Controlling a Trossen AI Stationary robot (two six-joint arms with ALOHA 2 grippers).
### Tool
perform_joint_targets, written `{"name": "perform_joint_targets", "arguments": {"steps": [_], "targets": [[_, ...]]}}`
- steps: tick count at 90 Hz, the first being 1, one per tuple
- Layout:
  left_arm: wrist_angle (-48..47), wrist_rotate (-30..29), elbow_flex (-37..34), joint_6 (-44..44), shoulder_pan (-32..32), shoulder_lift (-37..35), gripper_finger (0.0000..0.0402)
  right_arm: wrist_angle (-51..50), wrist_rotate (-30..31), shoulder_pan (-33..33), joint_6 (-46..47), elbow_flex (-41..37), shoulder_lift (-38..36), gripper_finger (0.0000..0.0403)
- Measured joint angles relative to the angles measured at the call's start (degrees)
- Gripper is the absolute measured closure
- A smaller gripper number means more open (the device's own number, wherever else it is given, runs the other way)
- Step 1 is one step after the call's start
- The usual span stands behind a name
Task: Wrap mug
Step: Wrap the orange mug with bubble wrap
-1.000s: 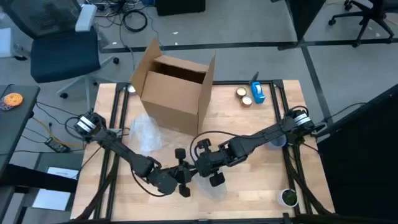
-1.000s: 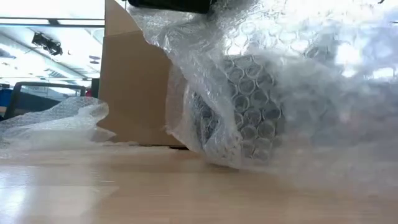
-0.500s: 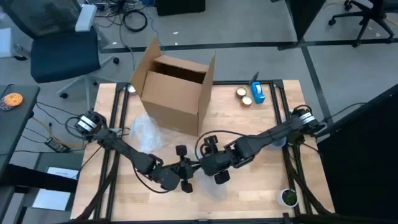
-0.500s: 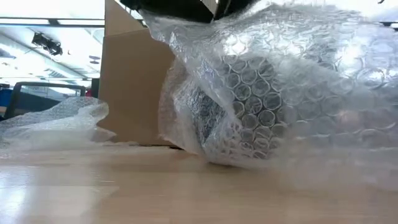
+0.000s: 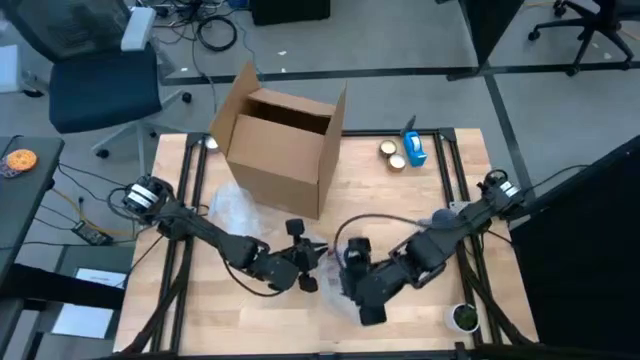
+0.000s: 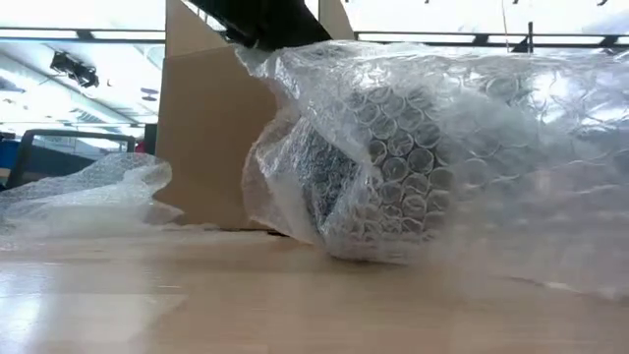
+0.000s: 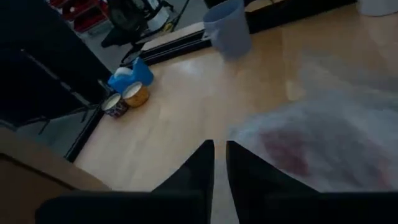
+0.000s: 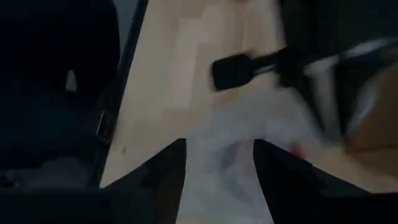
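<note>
Bubble wrap [image 6: 432,147] encloses the mug [image 6: 378,167], which lies on its side near the front middle of the worktop [image 5: 400,205].

Step in hand, as judged: folding the loose sheet over the mug. Done well, one pincer pins the bundle while the other draws the free flap taut across it and tucks it under, without rolling the mug off its spot.

Left pincer [image 7: 219,163]: fingers nearly together, only a thin gap between the tips; nothing seen between them. It sits just beside the wrapped bundle, whose reddish core shows through the film in the left wrist view. Contact with the wrap cannot be told.

Right pincer [image 8: 219,158]: fingers spread wide, held over the wrap; no grasp seen. In the high view it lies just right of the bundle, near the front edge.

Outward:
- Spare wrap [image 5: 235,212], crumpled, left of middle.
- Box [image 5: 285,140], cardboard, flaps open, at the back.
- Cup [image 7: 229,28], pale blue, right side.
- Two tins [image 5: 392,155] and a blue tape dispenser, back right.
</note>
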Motion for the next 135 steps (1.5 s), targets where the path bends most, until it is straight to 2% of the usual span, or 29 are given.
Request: {"name": "perform_joint_targets", "arguments": {"steps": [12, 28, 51, 83, 100, 110, 121, 135], "targets": [[-1.2, 0.0, 0.0, 0.0, 0.9, 0.0, 0.0374, -1.0, -3.4, -0.6, -0.1, 0.0, 3.7, 0.0254], [-1.3, 0.0, 0.0, 0.4, 1.2, 0.0, 0.0374, -3.0, -3.5, -3.0, -0.3, -0.1, 6.5, 0.0275], [-1.1, -0.3, 0.0, 3.0, 0.4, -1.0, 0.0374, -6.5, -3.7, -7.1, 2.0, -1.1, 6.8, 0.0302], [-1.2, -0.6, 0.0, 3.2, -1.9, -6.4, 0.0374, -2.4, -4.5, -11.9, -1.7, -6.7, 6.8, 0.0309], [-6.8, -0.6, 0.0, 2.7, -5.6, -11.8, 0.0374, 1.7, -4.5, -13.1, -5.5, -8.7, 6.7, 0.0314], [-14.5, -0.6, 0.1, -1.1, -9.8, -16.4, 0.0374, 2.7, -4.4, -13.5, -6.2, -9.4, 6.8, 0.0317], [-25.3, -0.1, 0.1, -9.7, -14.8, -20.8, 0.0374, 2.7, -4.3, -13.4, -6.6, -9.6, 6.8, 0.032], [-38.0, 6.2, 0.0, -25.4, -19.2, -22.6, 0.0374, 4.2, -3.8, -13.4, -7.1, -9.6, 6.8, 0.0321]]}}
